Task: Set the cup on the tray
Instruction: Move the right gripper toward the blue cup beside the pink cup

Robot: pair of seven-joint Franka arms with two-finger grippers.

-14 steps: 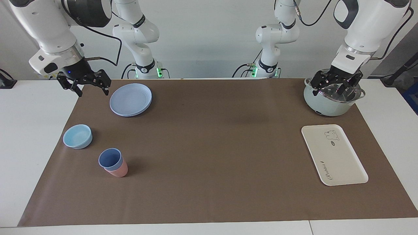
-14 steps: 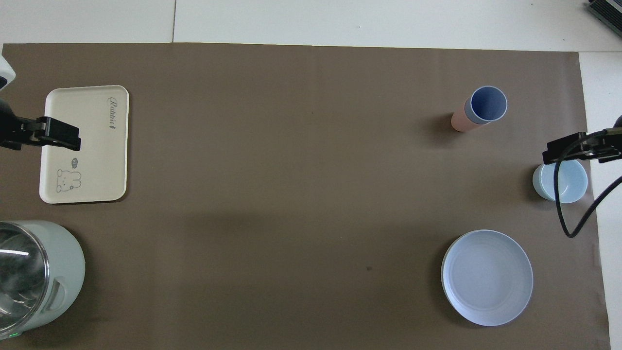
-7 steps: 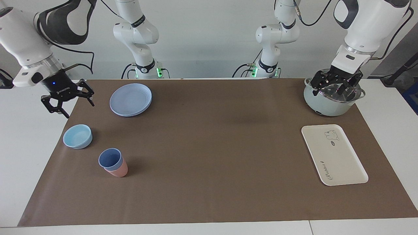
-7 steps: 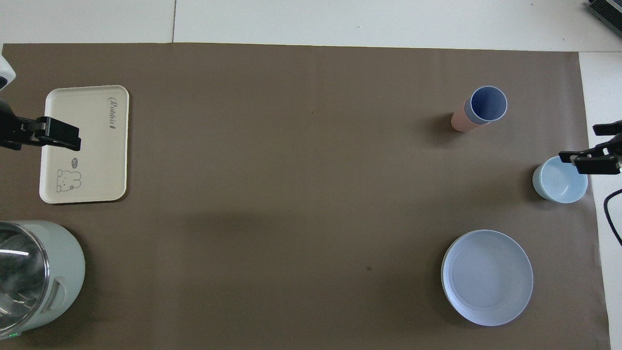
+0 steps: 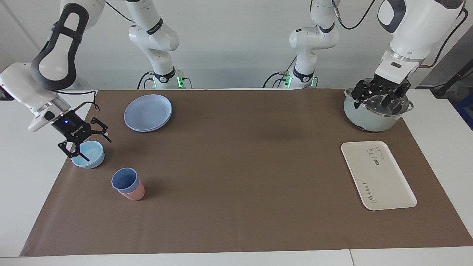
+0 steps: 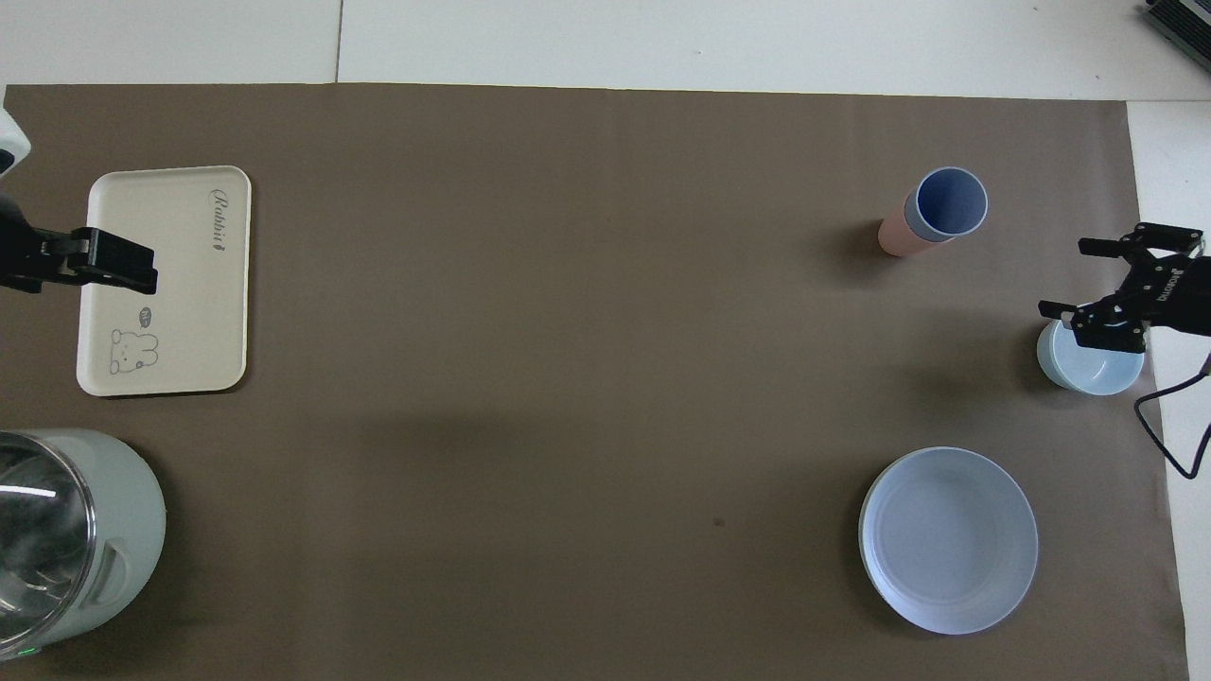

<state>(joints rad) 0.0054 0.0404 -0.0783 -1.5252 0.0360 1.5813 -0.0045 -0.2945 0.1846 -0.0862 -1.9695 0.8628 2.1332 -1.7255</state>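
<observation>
The right gripper [image 5: 89,143], fingers spread wide and empty, hangs over the light-blue bowl [image 5: 88,155] at the mat's edge. Just beside it, toward the middle, the cup [image 5: 125,180] sits nested in a pink tumbler [image 5: 135,193]. Open mat stretches from there to the tray [image 5: 388,188]. The left gripper [image 5: 380,95], also open, waits over the tray.

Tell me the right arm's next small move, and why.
Probably swing the right gripper, jaws open and empty over the light-blue bowl, on over the blue cup nested in the pink tumbler; the tray is bare.
</observation>
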